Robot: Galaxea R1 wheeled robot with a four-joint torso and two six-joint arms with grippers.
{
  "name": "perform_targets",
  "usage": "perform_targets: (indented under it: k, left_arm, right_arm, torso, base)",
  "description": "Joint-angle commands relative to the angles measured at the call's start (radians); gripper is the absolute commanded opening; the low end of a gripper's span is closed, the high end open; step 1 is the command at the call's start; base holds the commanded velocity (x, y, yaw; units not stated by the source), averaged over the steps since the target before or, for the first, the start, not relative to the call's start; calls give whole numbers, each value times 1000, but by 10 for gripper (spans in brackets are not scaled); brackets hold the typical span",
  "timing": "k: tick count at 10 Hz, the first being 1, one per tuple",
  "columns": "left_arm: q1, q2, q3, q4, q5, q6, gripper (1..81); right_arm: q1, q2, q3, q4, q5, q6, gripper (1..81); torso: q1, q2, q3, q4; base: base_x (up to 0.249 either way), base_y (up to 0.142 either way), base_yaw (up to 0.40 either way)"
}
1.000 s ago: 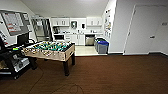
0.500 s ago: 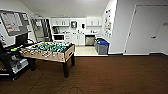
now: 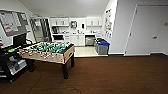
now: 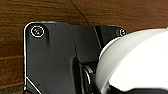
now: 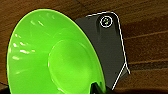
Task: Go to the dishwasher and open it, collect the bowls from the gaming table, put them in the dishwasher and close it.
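Brown wood-grain floor [image 3: 112, 75] across the near part of the room in the head view. Far left, on the wall, a noticeboard [image 3: 12, 22]; beneath it a dark monitor [image 3: 18, 40] on a black trolley [image 3: 10, 62]. Just right of that, standing at a slant, a foosball table [image 3: 47, 51] with green field and pale wooden sides, and a thin cable [image 3: 35, 80] trailing over the floor near its legs. Further back, past a strip of pale tiling, a kitchenette of white cabinets [image 3: 75, 39]. Set under the counter there, the dishwasher [image 3: 90, 40], steel-grey front facing the room, well away across the floor; too small to tell whether shut tight. Next to it, towards the right, grey bins with blue lids [image 3: 102, 47], then a white wall and a large white door [image 3: 147, 30]. In the left wrist view, left gripper [image 4: 117, 90] seemingly clamped on the lower edge of a white bowl [image 4: 135, 60], carried clear of the floor beside the dark plate. In the right wrist view, right gripper [image 5: 98, 89] pinching the rim of the bright green bowl [image 5: 50, 55], hollow side toward the camera, likewise above the boards.
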Motion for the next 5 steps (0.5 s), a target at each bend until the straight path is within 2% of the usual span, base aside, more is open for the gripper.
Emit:
perform_targets:
  k: [1,5]
  left_arm:
    - [-49,-10,20,11,9,8,10]
    - [-49,-8,20,13,7,8,10]
  right_arm:
    - [58,-12,3,-3,-72,-5,10]
    - [57,-12,3,-3,-72,-5,10]
  torso:
    - [0,0,0,0]
    - [0,0,0,0]
  base:
    - [116,0,0]
    - [132,0,0]
